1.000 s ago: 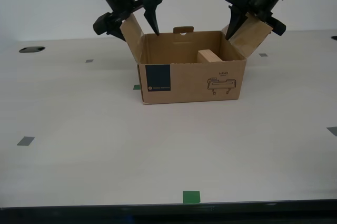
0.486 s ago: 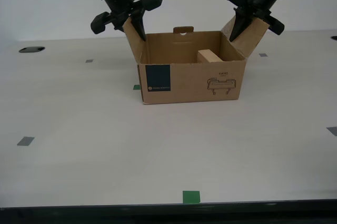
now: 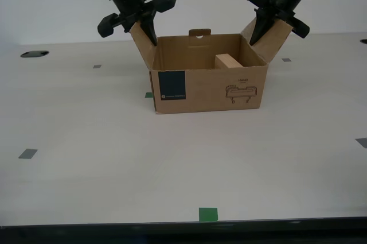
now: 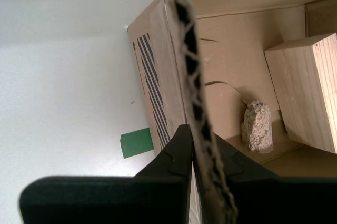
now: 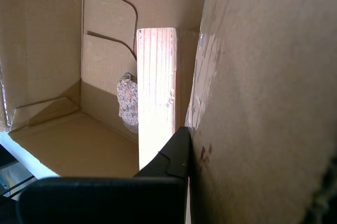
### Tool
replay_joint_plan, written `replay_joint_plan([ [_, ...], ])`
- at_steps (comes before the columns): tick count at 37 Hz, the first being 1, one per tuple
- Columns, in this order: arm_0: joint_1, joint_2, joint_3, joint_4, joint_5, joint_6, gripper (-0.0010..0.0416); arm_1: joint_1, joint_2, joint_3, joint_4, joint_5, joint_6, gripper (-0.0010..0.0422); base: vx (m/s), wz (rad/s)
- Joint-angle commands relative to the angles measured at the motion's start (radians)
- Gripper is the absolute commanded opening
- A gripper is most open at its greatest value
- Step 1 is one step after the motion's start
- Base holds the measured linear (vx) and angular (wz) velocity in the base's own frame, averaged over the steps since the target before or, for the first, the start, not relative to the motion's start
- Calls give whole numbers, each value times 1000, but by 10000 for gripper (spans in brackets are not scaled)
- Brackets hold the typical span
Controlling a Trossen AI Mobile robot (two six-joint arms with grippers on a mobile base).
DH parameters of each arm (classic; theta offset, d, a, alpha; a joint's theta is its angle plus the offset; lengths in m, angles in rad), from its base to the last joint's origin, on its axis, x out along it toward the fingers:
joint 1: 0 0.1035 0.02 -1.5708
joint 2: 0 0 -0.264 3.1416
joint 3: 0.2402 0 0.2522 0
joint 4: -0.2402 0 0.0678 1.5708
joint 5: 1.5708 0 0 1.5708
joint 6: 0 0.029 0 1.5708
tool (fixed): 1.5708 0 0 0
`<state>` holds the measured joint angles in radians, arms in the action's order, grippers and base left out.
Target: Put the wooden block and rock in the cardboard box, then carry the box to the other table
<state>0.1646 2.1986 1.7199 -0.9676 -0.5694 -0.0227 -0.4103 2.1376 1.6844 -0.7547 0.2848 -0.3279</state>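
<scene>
**Both flaps pinched, lift still ahead**

My second gripper (image 4: pixel 202 163) is closed onto the edge of 1 upright flap of the cardboard box (image 3: pixel 209 86), corrugated edge between its jaws. My first gripper (image 5: pixel 192 145) presses a finger against the opposite flap (its other finger is hidden, so I cannot tell whether the clamp is complete). Just beyond both grippers, inside the box, the rock (image 4: pixel 257 126) leans beside the wooden block (image 4: pixel 303 89). The risk, as I judge it: thin flaps may bend or tear under load, or slip out if the 2 arms rise unevenly, tilting the box.
</scene>
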Motion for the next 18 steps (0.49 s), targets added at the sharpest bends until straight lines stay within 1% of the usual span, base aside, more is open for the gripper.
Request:
replay_joint_plan([
  [1,0,1,0,-6,6,-2,-1,-2,1,0,-3,4,-2,-1,0,0],
  [6,0,1,0,-10,5,0,-1,-3,1,0,-4,16,-4,-1,0,0],
  [18,0,-7,0,-24,6,5,-1,-5,-24,1,-10,23,-6,-1,0,0],
])
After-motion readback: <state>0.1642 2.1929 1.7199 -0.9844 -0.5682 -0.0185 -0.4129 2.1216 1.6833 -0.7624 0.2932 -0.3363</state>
